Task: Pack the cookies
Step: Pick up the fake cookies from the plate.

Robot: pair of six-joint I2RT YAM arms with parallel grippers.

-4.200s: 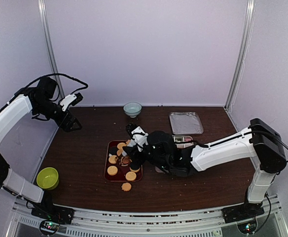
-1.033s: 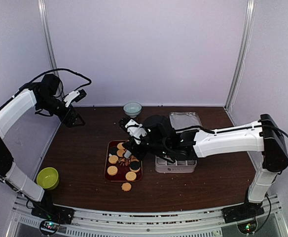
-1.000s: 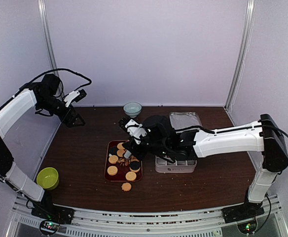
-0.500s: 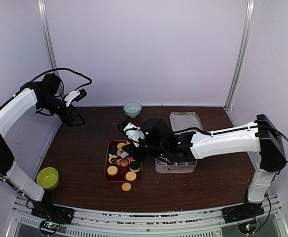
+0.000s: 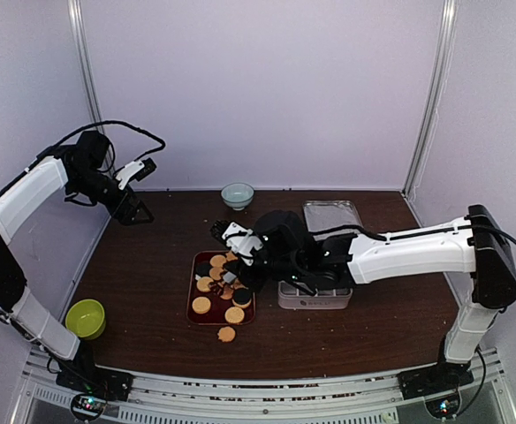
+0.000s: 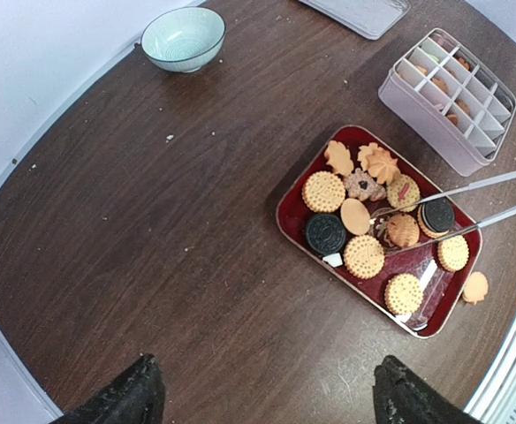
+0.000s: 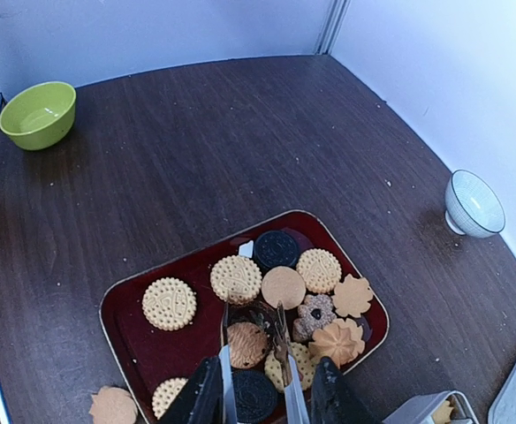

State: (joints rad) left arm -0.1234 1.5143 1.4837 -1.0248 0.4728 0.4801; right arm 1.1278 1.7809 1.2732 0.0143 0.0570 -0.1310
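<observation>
Several cookies lie on a red tray [image 5: 193, 309]: golden round and flower-shaped ones and a few black ones. My right gripper [image 7: 253, 307] holds thin metal tongs, open low over the tray. Their tips stand on either side of a ridged brown cookie [image 7: 247, 344], which also shows in the left wrist view [image 6: 402, 230]. In the top view the right gripper [image 5: 230, 276] is at the tray's right half. My left gripper [image 6: 271, 402] is open and empty, held high at the far left [image 5: 134, 212]. One golden cookie [image 5: 227, 334] lies on the table beside the tray.
A white divided box [image 5: 315, 296] with a few cookies in its cells stands right of the tray. Its lid [image 5: 333, 219] lies behind it. A pale blue bowl [image 5: 237, 194] sits at the back and a green bowl [image 5: 85, 318] at the near left.
My right gripper has barely moved over the tray, with the tongs around the ridged brown cookie. The left arm shifted slightly earlier and has since stayed still.
</observation>
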